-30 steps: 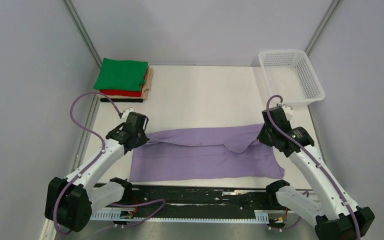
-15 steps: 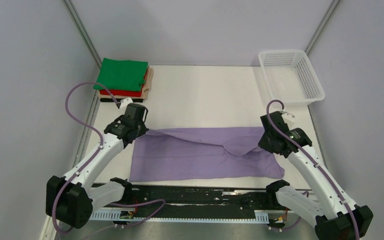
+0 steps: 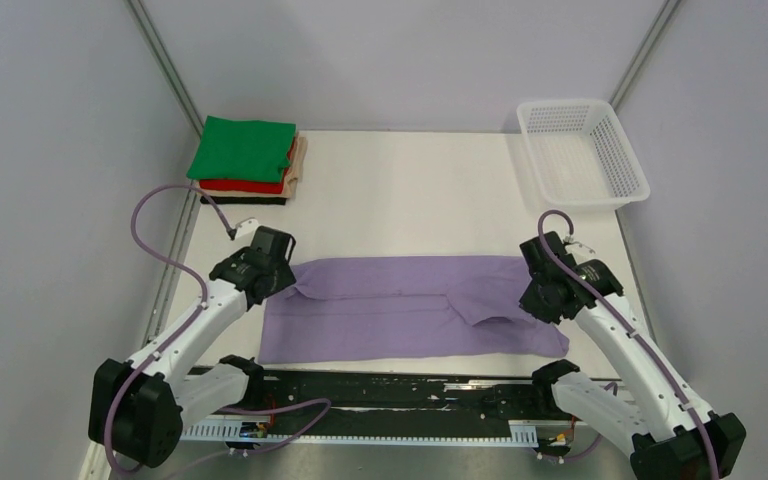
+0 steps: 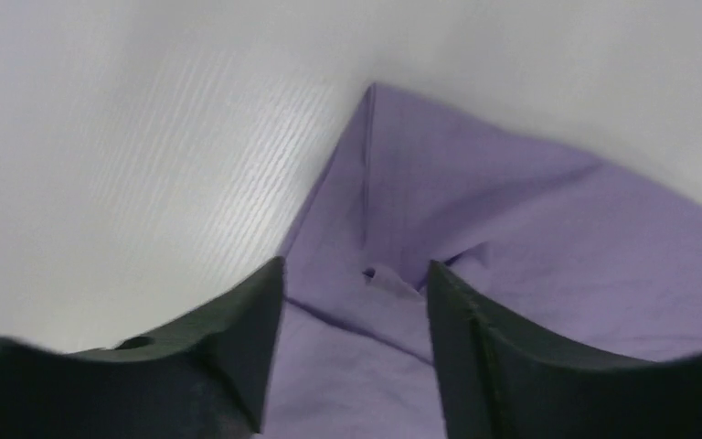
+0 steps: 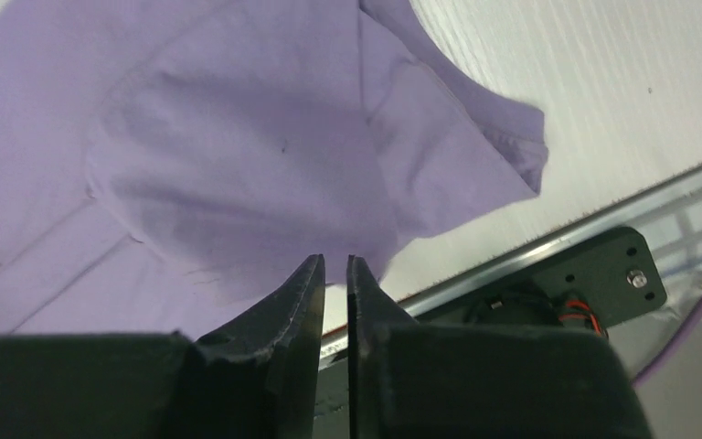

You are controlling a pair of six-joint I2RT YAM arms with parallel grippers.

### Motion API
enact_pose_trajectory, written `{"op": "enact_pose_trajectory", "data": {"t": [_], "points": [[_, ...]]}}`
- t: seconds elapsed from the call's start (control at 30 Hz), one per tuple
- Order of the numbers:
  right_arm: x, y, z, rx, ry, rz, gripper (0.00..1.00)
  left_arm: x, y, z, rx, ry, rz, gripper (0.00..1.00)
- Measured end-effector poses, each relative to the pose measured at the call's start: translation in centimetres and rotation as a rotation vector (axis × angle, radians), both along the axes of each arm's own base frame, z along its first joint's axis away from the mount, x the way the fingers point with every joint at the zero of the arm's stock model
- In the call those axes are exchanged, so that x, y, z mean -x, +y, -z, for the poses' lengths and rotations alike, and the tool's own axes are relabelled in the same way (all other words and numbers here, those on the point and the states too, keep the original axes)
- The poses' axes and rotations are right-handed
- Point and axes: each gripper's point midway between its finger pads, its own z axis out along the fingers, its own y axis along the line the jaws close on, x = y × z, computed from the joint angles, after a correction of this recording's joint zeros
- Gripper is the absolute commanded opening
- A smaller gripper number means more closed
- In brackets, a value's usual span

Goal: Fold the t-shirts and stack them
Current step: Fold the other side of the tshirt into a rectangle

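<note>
Lavender t-shirt (image 3: pixel 390 310) has dropped flat (left pincer (image 4: pixel 355 274) agape).

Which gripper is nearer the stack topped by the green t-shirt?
Left. The left gripper sits near-side of the stack; the right gripper is across the table, by the lavender t-shirt's right end.

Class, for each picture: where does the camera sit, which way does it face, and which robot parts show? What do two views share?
Top view: above and behind the arms, looking down over the table; the left tool and right tool show.
Left wrist: on the left arm, looking past its two fingers at a purple shirt corner.
Right wrist: on the right arm, looking past its fingers at the shirt's sleeve.
Shared: both wrist views show the purple shirt.
</note>
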Motion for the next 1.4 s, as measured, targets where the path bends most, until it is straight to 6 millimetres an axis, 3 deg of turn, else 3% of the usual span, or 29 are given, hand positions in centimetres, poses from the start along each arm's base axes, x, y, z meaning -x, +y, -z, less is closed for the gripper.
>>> {"op": "enact_pose_trajectory", "data": {"t": [0.07, 0.1, 0.17, 0.2, 0.23, 0.37, 0.5, 0.7, 0.9, 1.07, 1.2, 1.4], "points": [[1.2, -0.4, 0.8, 0.013, 0.058, 0.022, 0.33, 1.1, 0.7, 0.3, -0.012, 0.022, -0.036, 0.96], [1.7, -0.5, 1.1, 0.017, 0.081, 0.03, 0.44, 1.3, 0.9, 0.2, -0.016, 0.023, -0.05, 0.98], [2.5, -0.6, 1.5, 0.018, 0.122, 0.038, 0.56, 2.0, 1.6, -0.3, -0.025, 0.018, -0.088, 1.0], [2.7, -0.6, 1.6, 0.02, 0.131, 0.04, 0.69, 2.3, 1.8, -0.7, -0.027, 0.014, -0.099, 1.0], [2.8, -0.7, 1.6, 0.023, 0.135, 0.039, 0.76, 2.4, 1.9, -1.1, -0.025, 0.006, -0.105, 1.0], [2.6, -0.6, 1.4, 0.021, 0.117, 0.017, 0.99, 1.3, 0.9, -3.9, 0.039, -0.077, -0.077, 1.0], [0.2, 1.2, 0.5, -0.068, -0.023, -0.048, 1.0, -0.6, -2.4, -5.2, 0.159, -0.123, 0.048, 1.0], [-4.1, 6.2, 0.4, -0.29, -0.242, -0.186, 1.0, -2.5, -7.6, -2.6, 0.312, -0.025, 0.219, 1.0], [-5.8, 8.9, 2.1, -0.388, -0.271, -0.261, 1.0, -3.3, -9.6, -1.1, 0.373, 0.02, 0.279, 1.0], [-6.1, 9.4, 4.2, -0.392, -0.226, -0.266, 1.0, -2.4, -9.3, 1.6, 0.356, 0.092, 0.267, 1.0], [-5.5, 9.1, 6.5, -0.372, -0.162, -0.252, 1.0, -0.2, -7.4, 4.7, 0.277, 0.21, 0.211, 1.0], [-5.2, 8.1, 8.0, -0.347, -0.121, -0.217, 1.0, 1.6, -3.9, 5.3, 0.148, 0.271, 0.108, 1.0]]}}
